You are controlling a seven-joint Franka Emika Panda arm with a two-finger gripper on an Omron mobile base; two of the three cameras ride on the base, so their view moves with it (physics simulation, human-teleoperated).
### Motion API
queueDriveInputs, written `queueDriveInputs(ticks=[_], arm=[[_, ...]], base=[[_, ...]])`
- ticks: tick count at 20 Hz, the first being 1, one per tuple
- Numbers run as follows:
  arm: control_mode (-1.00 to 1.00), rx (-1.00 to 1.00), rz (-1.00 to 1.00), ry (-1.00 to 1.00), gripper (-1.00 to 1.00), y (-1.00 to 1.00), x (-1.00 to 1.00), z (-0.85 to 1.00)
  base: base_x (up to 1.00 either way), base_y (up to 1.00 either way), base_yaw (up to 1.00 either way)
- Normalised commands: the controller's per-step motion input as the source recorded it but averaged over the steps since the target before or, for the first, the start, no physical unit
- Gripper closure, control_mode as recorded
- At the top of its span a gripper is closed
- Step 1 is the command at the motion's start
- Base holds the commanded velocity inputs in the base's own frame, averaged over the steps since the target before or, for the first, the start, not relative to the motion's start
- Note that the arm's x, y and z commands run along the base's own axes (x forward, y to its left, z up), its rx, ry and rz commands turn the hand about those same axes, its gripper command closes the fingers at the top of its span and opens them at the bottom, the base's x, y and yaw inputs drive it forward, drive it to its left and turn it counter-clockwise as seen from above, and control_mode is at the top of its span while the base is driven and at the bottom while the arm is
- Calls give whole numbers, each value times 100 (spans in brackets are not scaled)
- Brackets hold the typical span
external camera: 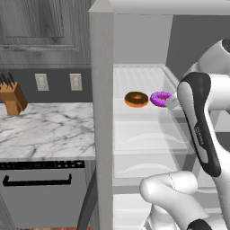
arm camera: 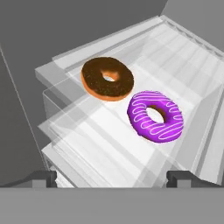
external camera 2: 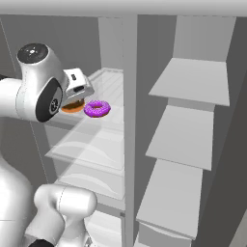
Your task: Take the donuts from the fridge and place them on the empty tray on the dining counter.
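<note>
The fridge [external camera: 102, 112] stands open. On its upper white shelf [arm camera: 100, 135] lie the two donuts side by side: a chocolate brown one [arm camera: 107, 78] [external camera: 136, 99] and a purple one with pale stripes [arm camera: 155, 116] [external camera: 160, 98] [external camera 2: 97, 109]. My gripper [arm camera: 111, 178] hovers just in front of the shelf's edge, short of both donuts, open and with nothing between its fingertips [arm camera: 43, 177]. In the right base view my arm covers part of the chocolate donut [external camera 2: 73, 108]. The tray and the dining counter are out of view.
More white shelves [external camera: 148, 164] lie below the donuts' shelf. Shelves of a second fridge compartment rise on the right. Left of the fridge wall runs a marble counter [external camera: 45, 130] with a wooden knife block [external camera: 12, 96], over a grey appliance with a black handle [external camera: 38, 182].
</note>
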Motion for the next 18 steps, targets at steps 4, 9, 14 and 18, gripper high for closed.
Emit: queueDriveInputs(ticks=[4,9,14,18], arm=[[-100,-1,0,7,-100,0,26,-20],[-100,0,0,0,-100,0,25,-43],[-100,0,0,0,-100,0,28,-21],[-100,0,0,0,-100,0,33,0]], base=[[0,0,0],[0,0,0],[0,0,0],[0,0,0]])
